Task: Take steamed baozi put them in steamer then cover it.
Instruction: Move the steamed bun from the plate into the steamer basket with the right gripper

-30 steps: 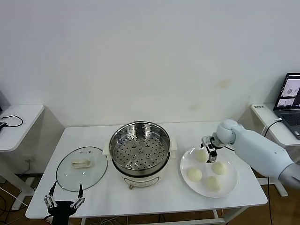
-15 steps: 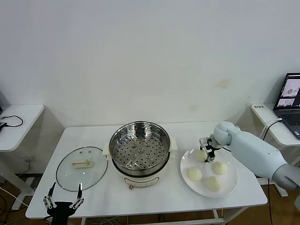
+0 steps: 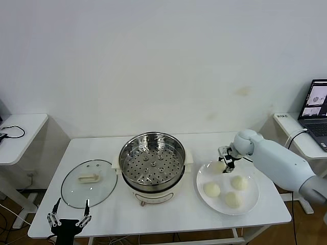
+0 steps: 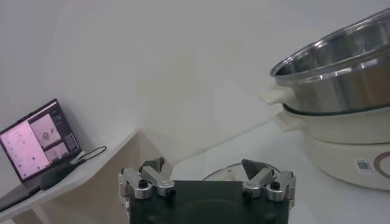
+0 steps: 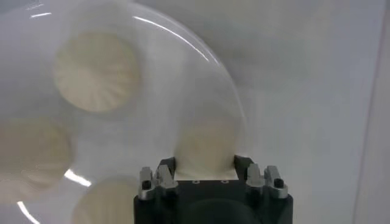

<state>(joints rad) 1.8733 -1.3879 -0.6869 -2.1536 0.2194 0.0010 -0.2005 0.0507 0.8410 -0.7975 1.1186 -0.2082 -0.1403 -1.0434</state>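
Note:
My right gripper (image 3: pixel 225 162) is shut on one steamed baozi (image 3: pixel 218 166) at the far left edge of the white plate (image 3: pixel 250 203), just above its surface. In the right wrist view that baozi (image 5: pixel 206 143) sits pinched in the right gripper (image 5: pixel 205 163). Three more baozi (image 3: pixel 238 182) (image 3: pixel 211 190) (image 3: pixel 232 199) lie on the plate. The steamer (image 3: pixel 152 162) stands open at the table's middle, its perforated tray bare. The cover (image 3: pixel 89 182) lies flat to its left. My left gripper (image 3: pixel 69 220) hangs open above the table's front edge, near the cover.
A laptop (image 3: pixel 318 104) stands on a side table at the far right. Another small table (image 3: pixel 20 132) with a cable is at the far left. The left wrist view shows the steamer's wall (image 4: pixel 341 73) and a laptop (image 4: pixel 39 143).
My right gripper has closed on the far-left baozi and raised it slightly off the plate. The left arm has not moved.

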